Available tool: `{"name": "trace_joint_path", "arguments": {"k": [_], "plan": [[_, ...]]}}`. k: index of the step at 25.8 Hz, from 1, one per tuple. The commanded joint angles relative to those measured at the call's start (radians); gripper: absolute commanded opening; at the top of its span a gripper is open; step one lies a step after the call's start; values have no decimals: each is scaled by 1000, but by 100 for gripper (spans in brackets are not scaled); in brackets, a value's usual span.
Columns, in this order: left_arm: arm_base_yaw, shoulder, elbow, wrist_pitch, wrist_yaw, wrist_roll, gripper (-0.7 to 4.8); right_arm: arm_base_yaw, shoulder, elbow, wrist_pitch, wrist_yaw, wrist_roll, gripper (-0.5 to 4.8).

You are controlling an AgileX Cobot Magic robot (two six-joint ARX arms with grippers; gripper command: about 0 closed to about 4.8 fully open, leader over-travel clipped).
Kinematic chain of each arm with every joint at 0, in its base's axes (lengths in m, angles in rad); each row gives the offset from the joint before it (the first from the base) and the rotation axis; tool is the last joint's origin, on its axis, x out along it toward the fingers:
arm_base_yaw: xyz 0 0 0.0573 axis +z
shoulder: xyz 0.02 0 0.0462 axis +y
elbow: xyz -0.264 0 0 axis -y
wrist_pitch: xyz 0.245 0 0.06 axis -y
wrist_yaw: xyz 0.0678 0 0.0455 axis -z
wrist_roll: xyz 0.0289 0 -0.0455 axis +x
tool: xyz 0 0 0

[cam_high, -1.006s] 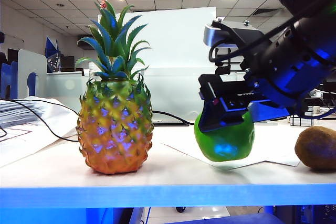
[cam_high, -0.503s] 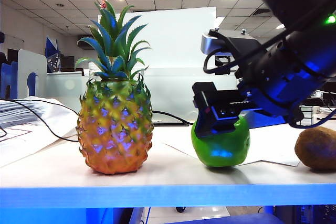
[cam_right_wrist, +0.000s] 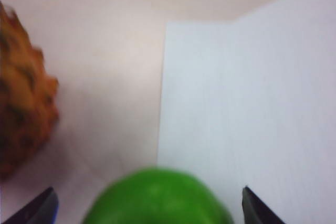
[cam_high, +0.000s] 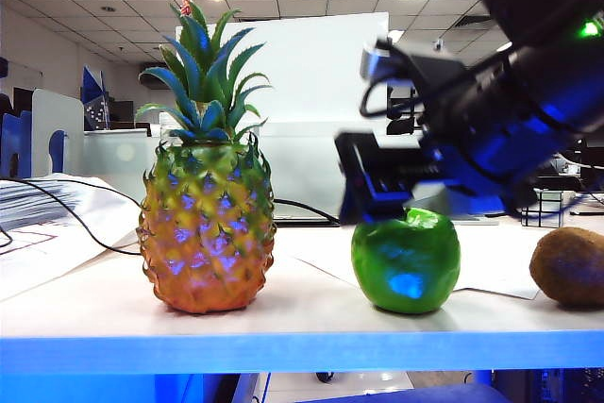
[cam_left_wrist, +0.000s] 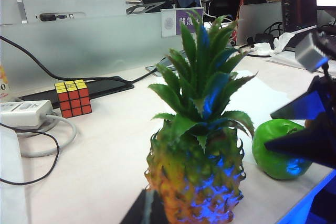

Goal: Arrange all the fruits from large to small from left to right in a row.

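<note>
Released apple [cam_high: 406, 260] now resting, right gripper [cam_high: 377, 186] spread above, cube [cam_left_wrist: 73, 98] left-wrist-only

Pale tabletop [cam_high: 85, 309] w/ blue-lit front edge. On it, exterior view: pineapple [cam_high: 206, 224] upright at left, green apple [cam_high: 406, 261] in the middle, sitting on a white paper sheet [cam_high: 491, 266], kiwi [cam_high: 569, 266] at far right edge. All three apart from each other, roughly in a row. Farther back, left wrist view: Rubik's cube [cam_left_wrist: 73, 98], white power strip [cam_left_wrist: 23, 114] w/ cables, dark flat pad [cam_left_wrist: 84, 88] behind the cube.
</note>
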Motion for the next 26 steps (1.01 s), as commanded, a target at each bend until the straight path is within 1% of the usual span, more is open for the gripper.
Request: {"name": "trace_joint_path", "arguments": {"k": [1, 3, 4, 5, 6, 7, 8, 9, 10, 11, 12, 13, 14, 15, 16, 17, 18, 19, 20, 21, 22, 23, 26], "plan": [[0, -2, 1, 12, 23, 0, -5, 1, -3, 10, 141, 49, -60, 479], [0, -2, 1, 12, 23, -1, -5, 1, -17, 10, 260, 42, -72, 479], [0, -2, 1, 13, 23, 0, -5, 2, -55, 10, 353, 6, -85, 479], [0, -2, 1, 15, 23, -1, -6, 3, -90, 10, 405, -28, -101, 479], [0, -2, 3, 22, 21, -8, -6, 11, -165, 9, 489, -55, -119, 343], [0, -2, 5, 30, 19, -16, -6, 17, -225, 9, 524, -53, -137, 152], [0, -2, 14, 41, 18, -31, -6, 16, -341, 10, 550, -54, -192, -3], [0, -2, 24, 48, 15, -37, -6, 15, -420, 10, 548, -54, -217, -7], [0, -2, 43, 60, -1, -60, -6, 13, -553, 10, 503, -54, -220, -8], [0, -2, 53, 67, -15, -75, -6, 14, -639, 10, 442, -55, -217, -7], [0, -2, 58, 82, -29, -97, -6, 14, -784, 10, 288, -60, -214, -7], [0, -2, 58, 80, -36, -98, -6, 14, -873, 10, 157, -69, -211, -7], [0, -2, 58, 65, -84, -120, -5, 15, -1013, 10, -70, -79, -174, -7], [0, -2, 58, 59, -99, -151, -6, 15, -1099, 10, -216, -97, -127, -7], [0, -2, 58, 59, -102, -194, -5, 14, -1250, 10, -466, -119, -49, -7], [0, -2, 58, 65, -102, -223, -6, 15, -1357, 10, -632, -140, 5, -7], [0, -2, 58, 72, -102, -246, -6, 18, -1373, 27, -768, -183, 75, -7], [3, 0, 59, 82, -116, -253, -6, 14, -1360, 79, -924, -204, 112, -7], [4, -2, 59, 88, -85, -267, -6, 18, -1314, 120, -1039, -215, 90, -7], [0, 3, 60, 89, -93, -282, -6, 11, -1291, 140, -1110, -246, 91, -7], [0, -2, 60, 80, -100, -281, -6, 12, -1275, 145, -1142, -253, 96, -7], [-2, 2, 60, 67, -85, -284, -6, 15, -1275, 143, -1161, -244, 101, -7], [-2, 2, 60, 0, -94, -308, -5, 11, -1276, 142, -1161, -216, 103, -7]]}}
